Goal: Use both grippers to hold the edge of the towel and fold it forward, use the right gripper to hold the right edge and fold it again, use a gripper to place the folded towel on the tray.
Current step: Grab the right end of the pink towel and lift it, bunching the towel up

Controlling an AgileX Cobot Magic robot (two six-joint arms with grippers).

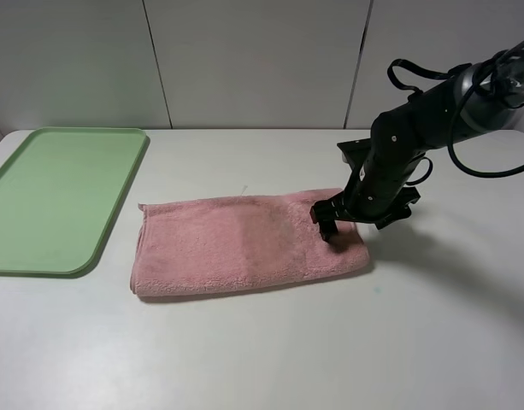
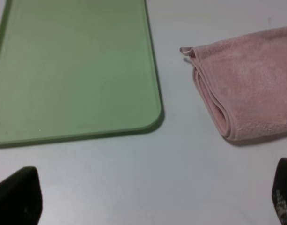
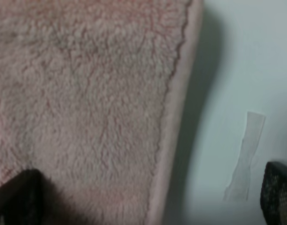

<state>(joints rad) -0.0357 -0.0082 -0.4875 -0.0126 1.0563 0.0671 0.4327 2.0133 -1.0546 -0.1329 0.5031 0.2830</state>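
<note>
The salmon-pink towel (image 1: 244, 243) lies on the white table as a long doubled strip, its folded end showing stacked layers in the left wrist view (image 2: 251, 89). My right gripper (image 1: 351, 224) stands open over the strip's right end. One fingertip is above the pile (image 3: 87, 93) and the other beyond the edge of the towel (image 3: 173, 131), with nothing gripped. My left gripper (image 2: 150, 199) is open in front of the towel and the light-green tray (image 2: 73, 70). The left arm does not show in the exterior high view. The tray (image 1: 56, 196) sits at the far left.
A small strip of clear tape (image 3: 246, 154) is stuck to the table just outside the towel's right edge. Grey wall panels (image 1: 262, 60) close off the back of the table. A gap of bare table separates tray and towel.
</note>
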